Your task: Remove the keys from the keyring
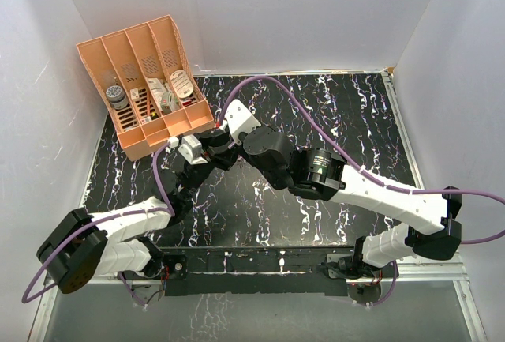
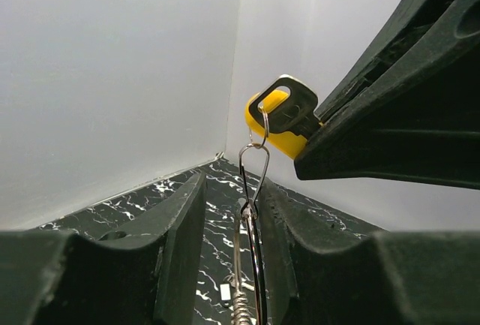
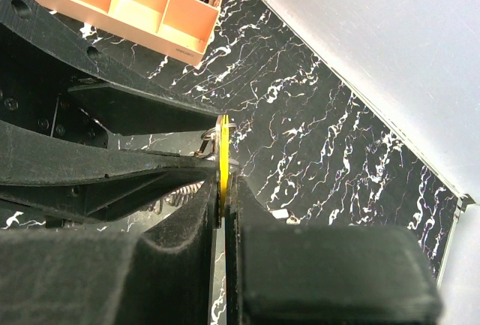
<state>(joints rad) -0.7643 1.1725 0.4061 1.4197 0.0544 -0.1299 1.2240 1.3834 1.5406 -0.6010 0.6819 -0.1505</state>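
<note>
In the left wrist view the yellow key (image 2: 279,142) and the black key (image 2: 294,98) hang on a small ring hooked into the keyring (image 2: 253,171), a thin wire loop pulled into a teardrop. My right gripper (image 2: 390,115) is shut on both keys. In the right wrist view it (image 3: 223,179) pinches the yellow key (image 3: 223,141) edge-on. My left gripper (image 2: 232,184) has the keyring between its open fingers, with a coil spring (image 2: 241,306) beside it. In the top view both grippers meet above the table, left (image 1: 203,155) and right (image 1: 226,132).
An orange divided organizer (image 1: 142,81) with small items stands at the back left, close to the grippers. A small whitish piece (image 3: 279,214) lies on the black marbled table (image 1: 331,113). White walls enclose the table on three sides.
</note>
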